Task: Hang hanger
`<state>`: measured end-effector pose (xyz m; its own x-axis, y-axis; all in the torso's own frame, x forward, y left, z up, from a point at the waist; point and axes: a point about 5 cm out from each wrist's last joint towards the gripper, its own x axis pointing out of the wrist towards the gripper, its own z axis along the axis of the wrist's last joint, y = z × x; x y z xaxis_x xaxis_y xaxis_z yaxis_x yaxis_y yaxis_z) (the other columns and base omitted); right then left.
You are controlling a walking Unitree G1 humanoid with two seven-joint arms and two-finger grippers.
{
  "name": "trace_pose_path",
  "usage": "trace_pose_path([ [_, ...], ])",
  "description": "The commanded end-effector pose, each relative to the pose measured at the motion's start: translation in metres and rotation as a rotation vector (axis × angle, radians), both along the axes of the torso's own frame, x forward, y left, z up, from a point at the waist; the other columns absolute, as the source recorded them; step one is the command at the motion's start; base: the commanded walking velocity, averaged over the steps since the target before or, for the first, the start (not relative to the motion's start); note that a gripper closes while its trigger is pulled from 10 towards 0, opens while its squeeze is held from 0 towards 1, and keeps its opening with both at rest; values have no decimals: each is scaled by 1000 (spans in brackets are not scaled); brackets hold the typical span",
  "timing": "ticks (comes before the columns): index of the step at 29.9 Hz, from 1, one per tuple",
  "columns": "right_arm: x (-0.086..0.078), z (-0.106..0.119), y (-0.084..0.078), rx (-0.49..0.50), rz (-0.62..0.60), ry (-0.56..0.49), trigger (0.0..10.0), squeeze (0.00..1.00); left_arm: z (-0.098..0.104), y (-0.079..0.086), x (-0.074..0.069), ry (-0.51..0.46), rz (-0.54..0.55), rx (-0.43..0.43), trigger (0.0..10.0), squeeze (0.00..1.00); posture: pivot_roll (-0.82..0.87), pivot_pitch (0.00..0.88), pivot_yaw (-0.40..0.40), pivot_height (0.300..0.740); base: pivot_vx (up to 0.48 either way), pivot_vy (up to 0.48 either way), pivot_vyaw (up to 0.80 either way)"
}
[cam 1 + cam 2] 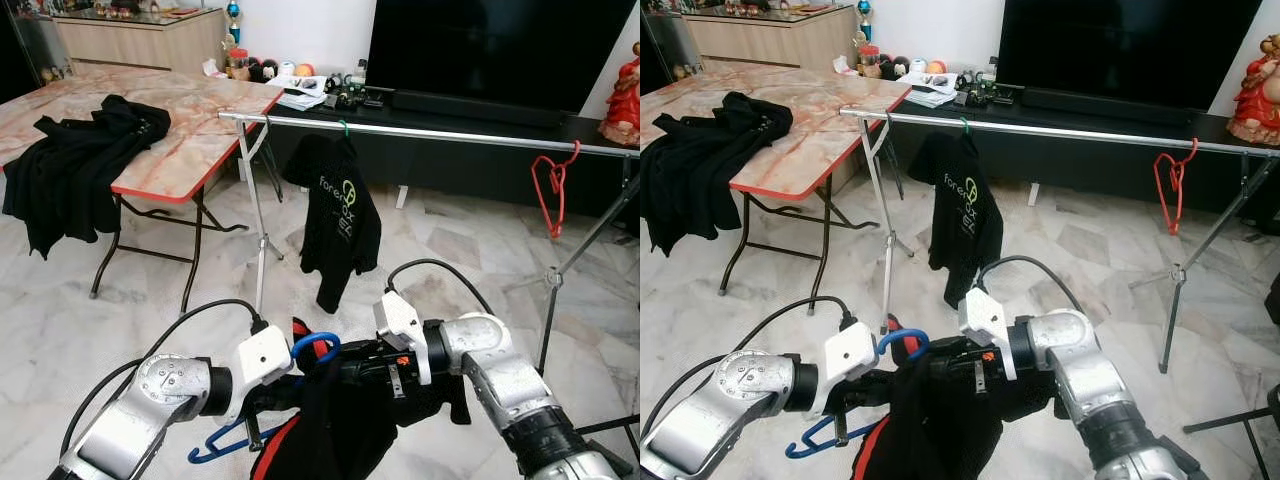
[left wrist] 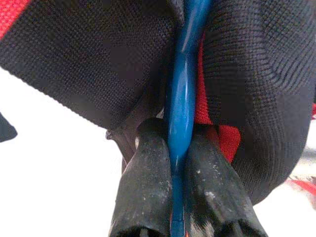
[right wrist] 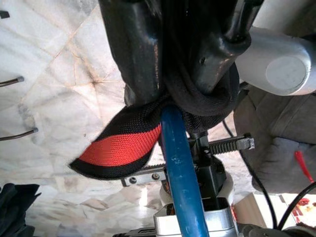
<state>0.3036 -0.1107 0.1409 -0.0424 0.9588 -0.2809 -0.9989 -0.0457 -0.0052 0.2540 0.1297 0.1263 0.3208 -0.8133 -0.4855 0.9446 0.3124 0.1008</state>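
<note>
A blue hanger (image 1: pixel 316 346) carrying a black garment with red trim (image 1: pixel 335 430) is held low in front of me, over the marble floor. My left gripper (image 2: pixel 177 133) is shut on the hanger's blue bar, both fingers (image 2: pixel 148 173) pinching it. From the right, my right gripper (image 3: pixel 177 94) is closed on the garment's black fabric just above the hanger's neck (image 3: pixel 177 148). Beyond them a silver clothes rail (image 1: pixel 430 131) runs across the room at about table height.
A black printed shirt (image 1: pixel 335 215) hangs from the rail on a green hanger (image 1: pixel 343 127); an empty red hanger (image 1: pixel 552 185) hangs further right. Rack legs (image 1: pixel 258 220) stand ahead. On the folding table (image 1: pixel 190 140) at left lie black clothes (image 1: pixel 80 160). A TV (image 1: pixel 490 50) stands behind.
</note>
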Motion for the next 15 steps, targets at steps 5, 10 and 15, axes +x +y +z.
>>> trace_pose_path([
  [5, -6, 19, -3, 64, 63, -52, 0, 0, -15, 27, 3, 36, 98, 148, 0, 0, 154, 0, -46, 740, 0, 0, 0],
  [10, -7, 22, -13, 70, 19, -44, 0, 0, -19, 29, 0, 47, 93, 164, 0, 0, 152, 0, -45, 740, 0, 0, 0],
  [15, -6, 21, -24, 66, -44, -48, 0, 0, -17, 31, 2, 37, 113, 149, 0, 0, 150, 0, -45, 740, 0, 0, 0],
])
